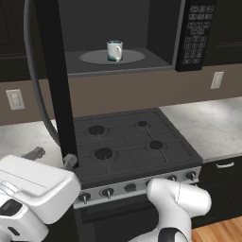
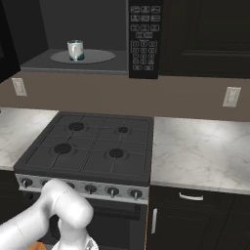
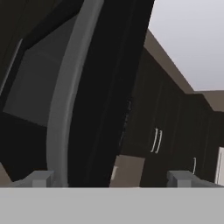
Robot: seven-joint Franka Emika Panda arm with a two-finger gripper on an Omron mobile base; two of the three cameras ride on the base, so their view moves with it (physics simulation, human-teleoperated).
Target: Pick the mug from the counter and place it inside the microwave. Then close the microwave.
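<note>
The white mug [image 1: 114, 50] [image 2: 75, 50] with a teal rim stands upright on the round grey turntable [image 1: 94, 57] inside the microwave [image 1: 196, 33] [image 2: 144, 39]. The microwave door [image 1: 54, 71] hangs open, swung out to the left, its curved grey handle [image 1: 35, 94] [image 3: 65, 109] facing outward. My gripper [image 1: 53, 157] [image 3: 109, 179] is open at the door's lower end, below and left of the cavity. The fingertips [image 3: 39, 178] straddle the door's edge and handle without holding anything. The marbled counter [image 1: 212, 127] [image 2: 200, 151] lies on both sides of the stove.
A black gas stovetop [image 1: 127, 142] [image 2: 93, 144] with a row of knobs sits directly under the microwave. Wall outlets [image 1: 15, 99] [image 2: 231, 96] are on the brown backsplash. Black cabinets with silver handles [image 2: 190, 196] run below the counter and beside the microwave.
</note>
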